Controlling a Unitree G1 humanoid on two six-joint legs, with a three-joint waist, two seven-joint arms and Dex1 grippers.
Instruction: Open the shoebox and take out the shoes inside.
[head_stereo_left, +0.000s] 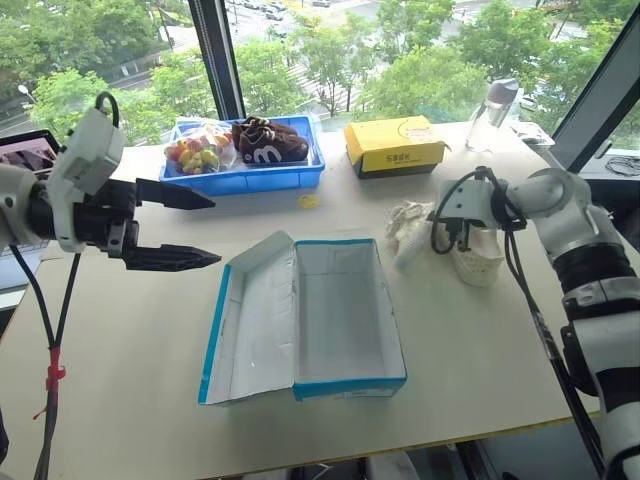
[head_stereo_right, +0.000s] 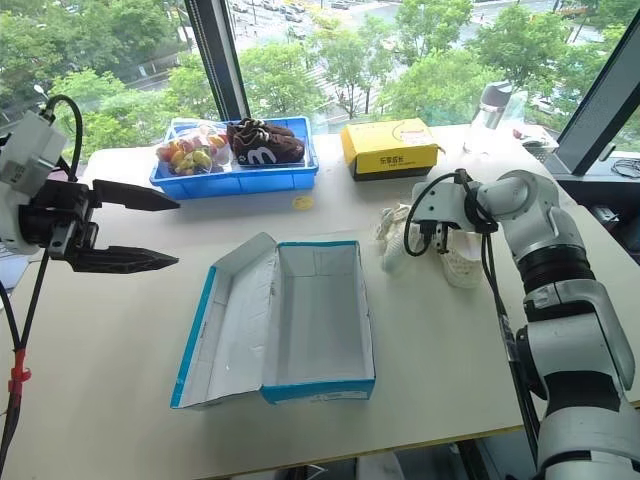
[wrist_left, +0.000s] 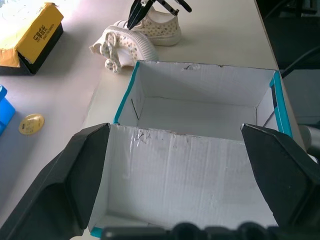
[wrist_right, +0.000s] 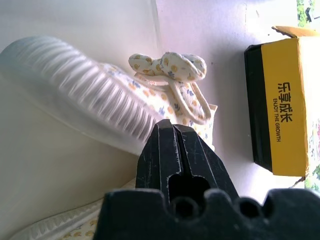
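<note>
On the left, the left gripper (head_stereo_left: 185, 228) hangs above the table (head_stereo_left: 130, 330) with its two black fingers spread wide and nothing between them, pointing toward the middle of the table, well clear of the surface. Behind it, near the window, a blue tray (head_stereo_left: 250, 176) holds a bag of coloured fruit (head_stereo_left: 198, 150) and a pair of dark brown shoes (head_stereo_left: 270, 140). In the middle of the table the shoebox (head_stereo_left: 345, 310) lies open, its lid (head_stereo_left: 245, 320) folded flat to the left and its white inside bare. A small yellow disc (head_stereo_left: 309, 201) lies on the table between the tray and the box. Further back and to the right sits a yellow box (head_stereo_left: 395, 145) with a black base, and beyond it a clear bottle (head_stereo_left: 490, 112) stands near the window. To the right of the shoebox, the shoes (head_stereo_left: 412, 232) rest on the table outside the box, one tipped on its side with its ribbed sole showing, the other just beside it. The right gripper (wrist_right: 172, 130) is down at these shoes with its fingers pressed together, their tips right at the edge of the tipped shoe's sole; whether it pinches any part of the shoe cannot be told
</note>
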